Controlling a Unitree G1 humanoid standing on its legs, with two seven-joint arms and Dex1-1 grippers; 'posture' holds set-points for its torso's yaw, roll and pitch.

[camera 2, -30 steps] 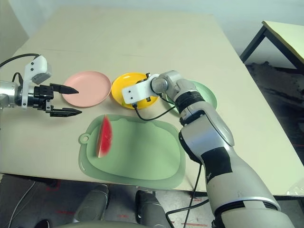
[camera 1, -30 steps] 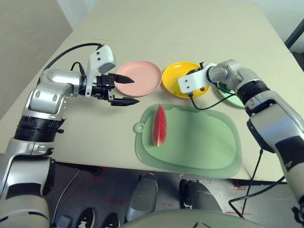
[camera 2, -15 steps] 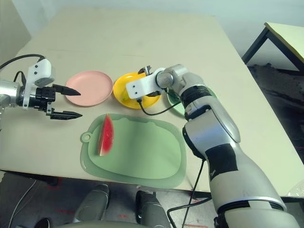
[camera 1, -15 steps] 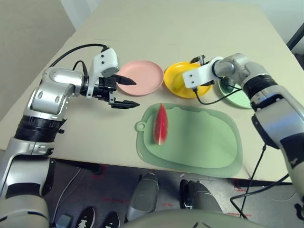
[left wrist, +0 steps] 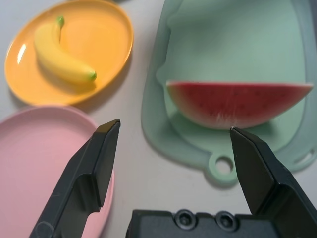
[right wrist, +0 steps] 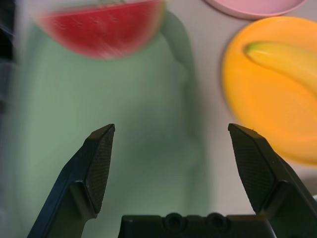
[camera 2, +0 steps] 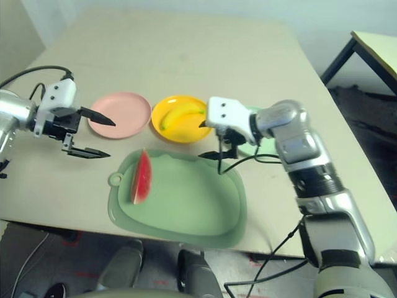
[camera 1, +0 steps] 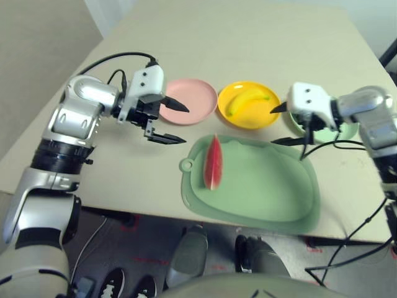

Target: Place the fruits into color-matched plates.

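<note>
the round yellow-orange plate (left wrist: 111, 44) is looking like smooth, shiny plastic, and a bright white spot is glowing on it. the curved yellow toy banana (left wrist: 59, 57) is looking smooth, like soft plastic. the round pink plate (left wrist: 44, 163) is looking like smooth plastic too. the big green rounded cutting board (camera 1: 267, 180) is looking like plain, dull plastic. the red toy watermelon wedge (left wrist: 233, 101) is showing a smooth skin with a soft shine. the long silver robot arms (camera 1: 43, 217) are shining like smooth metal. the black gripper fingers (right wrist: 96, 173) are looking like dull, hard plastic, and the inside of them is showing a rough, bumpy face. the pale flat table (camera 1: 217, 37) is looking smooth and dull.
</note>
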